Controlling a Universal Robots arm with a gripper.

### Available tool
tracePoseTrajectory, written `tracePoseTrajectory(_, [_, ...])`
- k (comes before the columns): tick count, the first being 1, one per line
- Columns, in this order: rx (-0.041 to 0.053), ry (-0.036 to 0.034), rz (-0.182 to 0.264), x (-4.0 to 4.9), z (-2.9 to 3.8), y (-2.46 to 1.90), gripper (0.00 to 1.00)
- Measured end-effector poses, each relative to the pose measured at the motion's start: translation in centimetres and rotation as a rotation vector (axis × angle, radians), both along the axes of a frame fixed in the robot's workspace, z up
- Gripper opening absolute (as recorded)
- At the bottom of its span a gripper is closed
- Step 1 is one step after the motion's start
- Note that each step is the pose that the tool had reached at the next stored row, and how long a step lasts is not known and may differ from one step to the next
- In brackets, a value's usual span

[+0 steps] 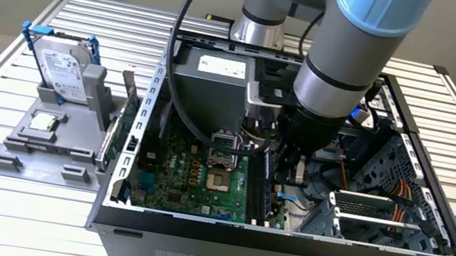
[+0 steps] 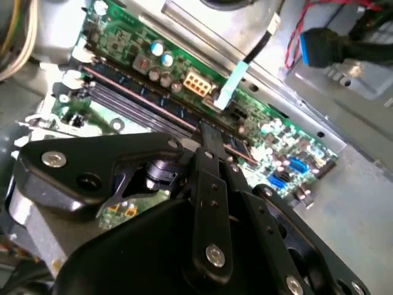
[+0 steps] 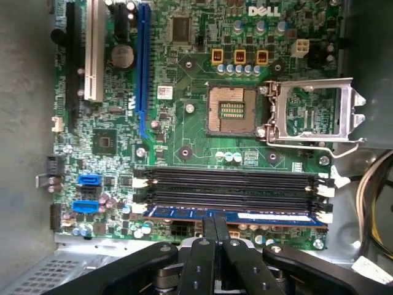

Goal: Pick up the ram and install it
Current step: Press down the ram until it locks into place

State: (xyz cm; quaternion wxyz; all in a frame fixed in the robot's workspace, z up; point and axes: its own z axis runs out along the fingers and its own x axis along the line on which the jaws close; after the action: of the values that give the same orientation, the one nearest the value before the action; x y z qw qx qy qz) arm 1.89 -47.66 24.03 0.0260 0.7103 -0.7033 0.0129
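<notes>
The end effector (image 3: 215,230) is down inside the open computer case (image 1: 283,247), its narrow fingers (image 3: 210,226) closed on the upper edge of the ram (image 3: 245,216). In the first wrist view the ram stands on edge in the outermost of the 4 memory slots (image 3: 233,187), the one farthest from the open CPU socket (image 3: 231,109). Whether it is fully seated cannot be told. In the exterior view the memory slots can be seen on the motherboard (image 1: 192,177), just left of the gripper.
</notes>
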Motion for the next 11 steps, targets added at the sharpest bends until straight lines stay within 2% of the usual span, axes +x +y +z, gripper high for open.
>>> tracePoseTrajectory(3, [-0.0003,0.0000,-0.002,0.00,-0.05,0.03,0.00])
tracePoseTrajectory(11, [0.0003,0.0000,-0.107,0.19,-1.46,0.05,0.00])
